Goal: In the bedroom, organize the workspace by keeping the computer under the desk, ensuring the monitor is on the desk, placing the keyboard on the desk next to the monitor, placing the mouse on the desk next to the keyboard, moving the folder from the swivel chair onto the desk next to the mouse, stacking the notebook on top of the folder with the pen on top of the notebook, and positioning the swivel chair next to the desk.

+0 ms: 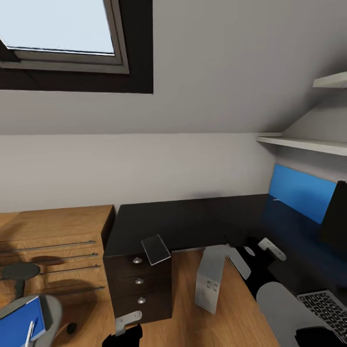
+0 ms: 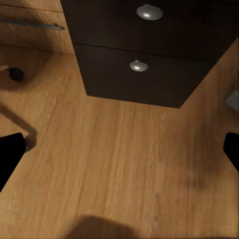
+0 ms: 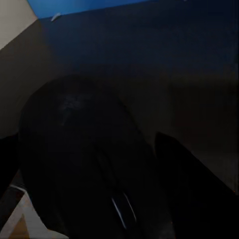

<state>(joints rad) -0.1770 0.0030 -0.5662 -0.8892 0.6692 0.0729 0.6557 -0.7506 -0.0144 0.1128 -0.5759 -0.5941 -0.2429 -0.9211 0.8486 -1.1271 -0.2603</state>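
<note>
Carrying mouse [image 3: 79, 164] pinched in right jaws [image 1: 260, 250] over black tabletop [image 1: 193, 217]; lowering gently beside keyboard [image 1: 325, 308] advised (monitor [image 1: 336, 217] edge close). Left jaws [image 2: 119, 154] hanging spread above floor. Folder [image 1: 19, 320] waiting on swivel chair [image 1: 50, 308].

Glossy black desk [image 1: 193, 219] (wood-grain floor [image 2: 124, 164] below).

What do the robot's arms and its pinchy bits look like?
The right arm is a smooth, rounded grey tube. The right end effector is black with pale grey pieces. The left end effector has plain black fingers.
</note>
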